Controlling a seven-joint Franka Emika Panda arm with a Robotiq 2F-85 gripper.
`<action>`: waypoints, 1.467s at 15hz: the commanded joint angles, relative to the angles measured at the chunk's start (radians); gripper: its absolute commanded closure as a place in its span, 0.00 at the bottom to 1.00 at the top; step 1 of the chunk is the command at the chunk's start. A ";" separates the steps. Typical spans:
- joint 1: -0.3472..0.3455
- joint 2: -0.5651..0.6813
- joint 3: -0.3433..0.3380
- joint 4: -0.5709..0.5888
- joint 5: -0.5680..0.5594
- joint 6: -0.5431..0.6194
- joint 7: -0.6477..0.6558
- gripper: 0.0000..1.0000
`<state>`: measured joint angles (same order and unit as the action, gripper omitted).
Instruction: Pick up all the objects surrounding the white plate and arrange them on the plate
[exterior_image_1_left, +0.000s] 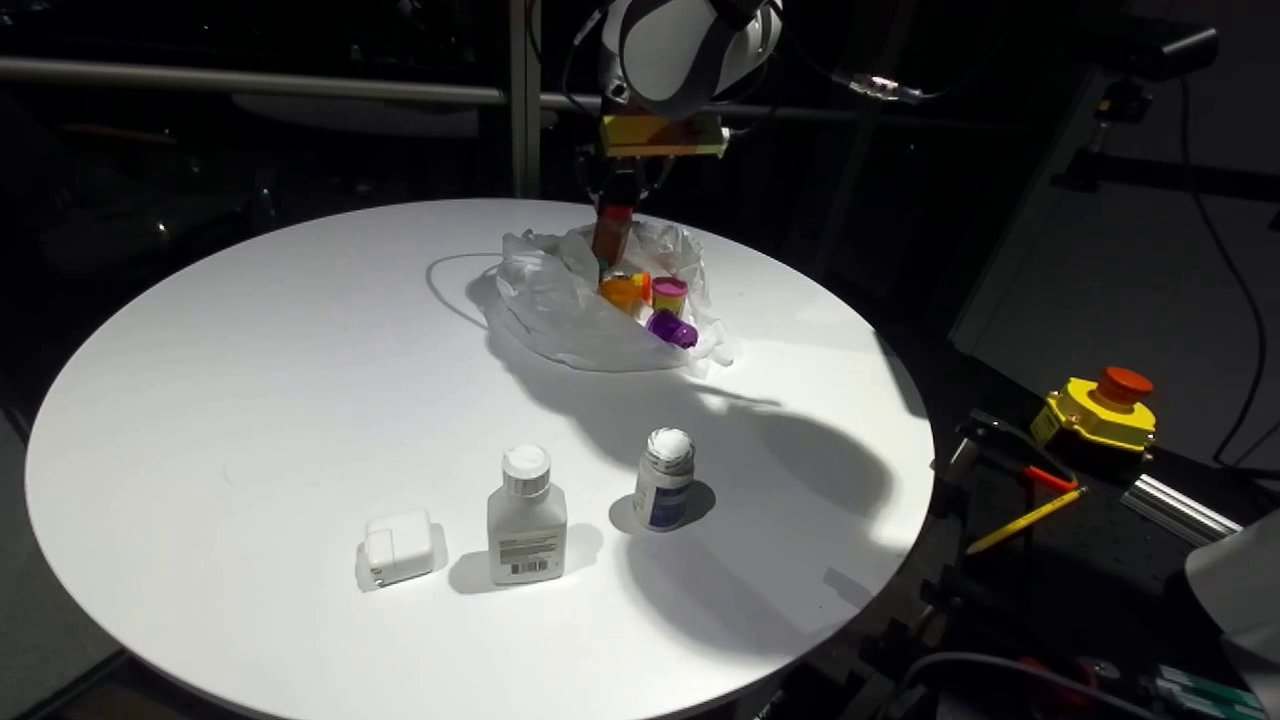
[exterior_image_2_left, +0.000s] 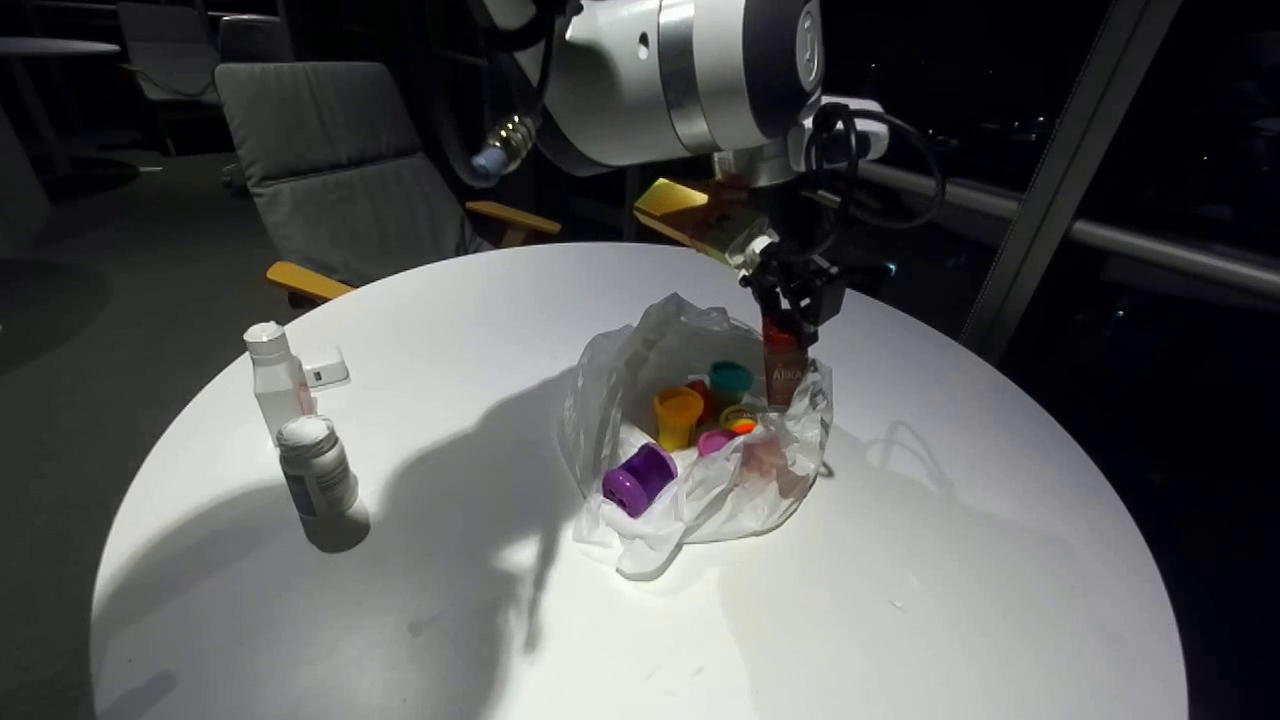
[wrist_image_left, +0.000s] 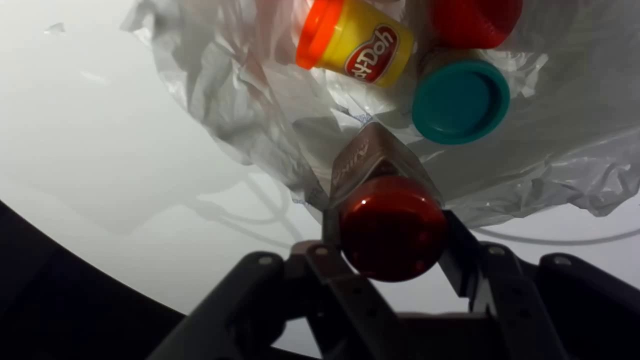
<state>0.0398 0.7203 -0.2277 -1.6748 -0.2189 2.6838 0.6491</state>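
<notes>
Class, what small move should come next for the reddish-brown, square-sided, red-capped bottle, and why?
Probably ease the bottle down slightly: the black two-fingered gripper holds its cap, and its lower end is over the crumpled, translucent white plastic bag, but whether its base is supported isn't visible.

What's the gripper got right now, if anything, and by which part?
The gripper has the reddish-brown bottle, held by its red cap, pinched from opposite sides.

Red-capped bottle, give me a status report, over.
Tool shut on red-capped bottle. Roughly upright, base inside rim of crinkled white plastic, touchdown unclear. Teal tub nearby, could get bumped.
</notes>
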 joint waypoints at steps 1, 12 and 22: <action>0.008 0.078 0.001 0.080 0.070 0.049 -0.028 0.76; 0.161 0.032 -0.201 -0.138 0.003 0.085 -0.014 0.76; 0.279 -0.052 -0.177 -0.226 -0.162 -0.131 -0.191 0.00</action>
<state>0.2715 0.7434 -0.3984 -1.8776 -0.3243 2.6337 0.4921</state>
